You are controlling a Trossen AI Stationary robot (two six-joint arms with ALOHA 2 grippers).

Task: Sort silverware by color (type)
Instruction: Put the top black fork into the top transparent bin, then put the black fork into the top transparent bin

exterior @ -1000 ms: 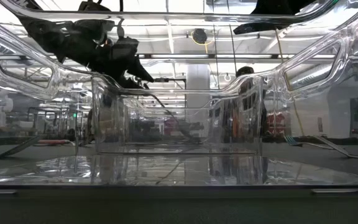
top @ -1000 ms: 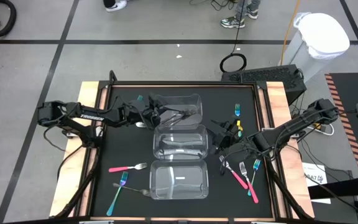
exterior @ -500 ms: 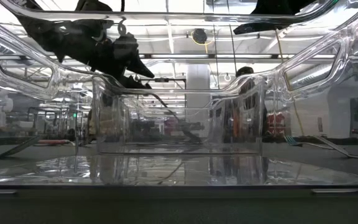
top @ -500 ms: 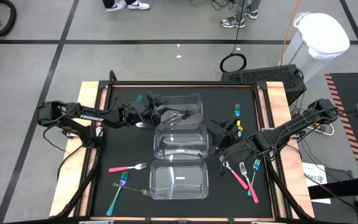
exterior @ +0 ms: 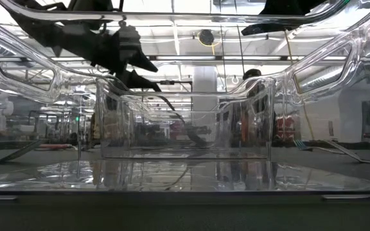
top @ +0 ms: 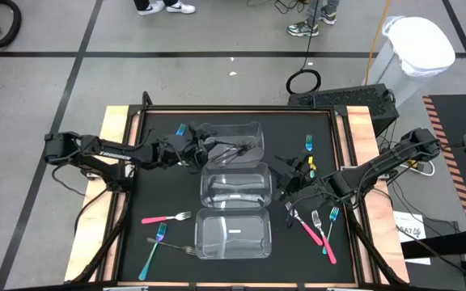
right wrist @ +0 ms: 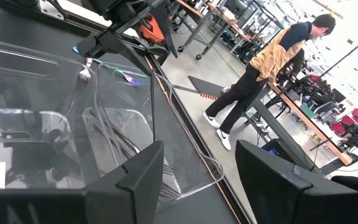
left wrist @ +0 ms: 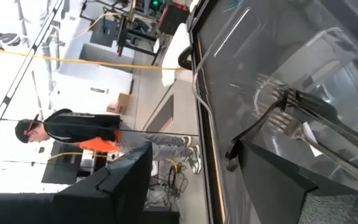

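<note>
above the left rim of the far clear container [top: 231, 141], the left gripper [top: 194, 149] hangs with jaws spread and empty, dark grey forks [top: 235, 150] lying inside the container. by the right rim of the middle clear container, the right gripper [top: 291, 196] hovers with jaws spread, beside pink and teal forks [top: 320, 229].

Taking the row of three clear containers [top: 233, 196] as landmark: dark grey forks [top: 231, 151] lie inside the far one, none in the middle one. A pink-handled fork [top: 167, 217] and a teal fork [top: 153, 250] lie flat to their left; pink forks [top: 314, 234] and a teal one [top: 331, 218] to their right.
</note>
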